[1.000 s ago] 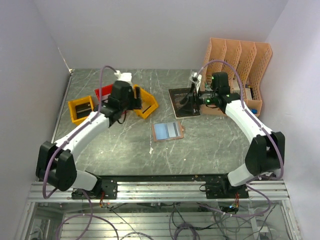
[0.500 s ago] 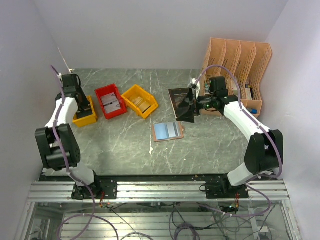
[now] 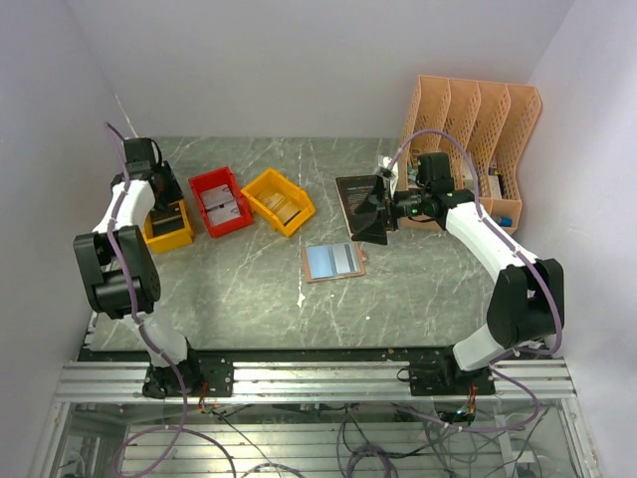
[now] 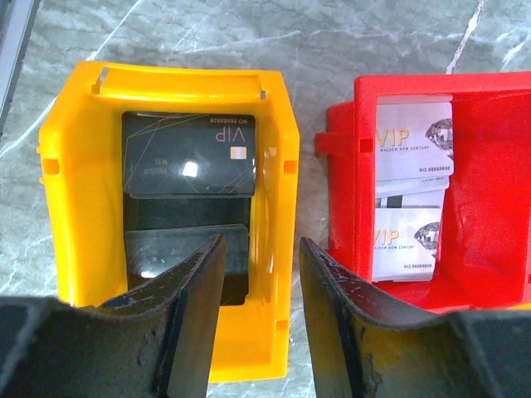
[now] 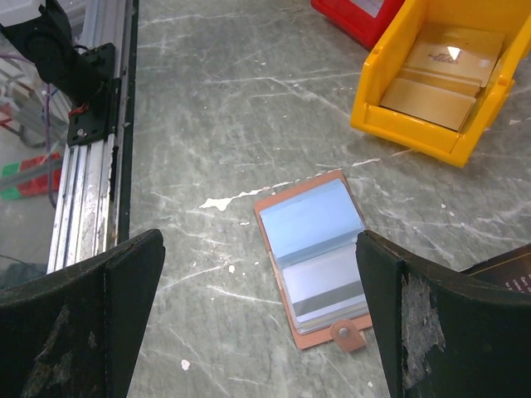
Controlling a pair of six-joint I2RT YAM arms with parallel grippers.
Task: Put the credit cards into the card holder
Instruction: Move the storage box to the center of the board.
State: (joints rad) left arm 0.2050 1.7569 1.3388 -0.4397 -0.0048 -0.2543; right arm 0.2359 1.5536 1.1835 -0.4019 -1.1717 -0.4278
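The tan-pink card holder (image 3: 334, 261) lies open at the table's middle; it also shows in the right wrist view (image 5: 319, 261), with a light blue card (image 5: 311, 224) and a grey-silver card (image 5: 332, 286) in its sleeves. Orange-gold cards (image 5: 440, 83) lie in a yellow bin (image 3: 282, 202). Silver VIP cards (image 4: 412, 199) lie in the red bin (image 3: 221, 202). My left gripper (image 4: 261, 323) is open and empty, straddling the right wall of the far-left yellow bin (image 4: 79, 207), which holds black cards (image 4: 187, 157). My right gripper (image 5: 261, 315) is wide open and empty, high above the holder.
A black book (image 3: 356, 199) lies under my right gripper (image 3: 375, 211). The peach slotted file rack (image 3: 476, 124) stands at the back right. The three bins sit in a row at the back left. The metal rail (image 5: 91, 166) runs along the near edge.
My left arm has swung from the middle bins to the far left, over the left yellow bin. My right gripper has opened wider and shifted slightly.
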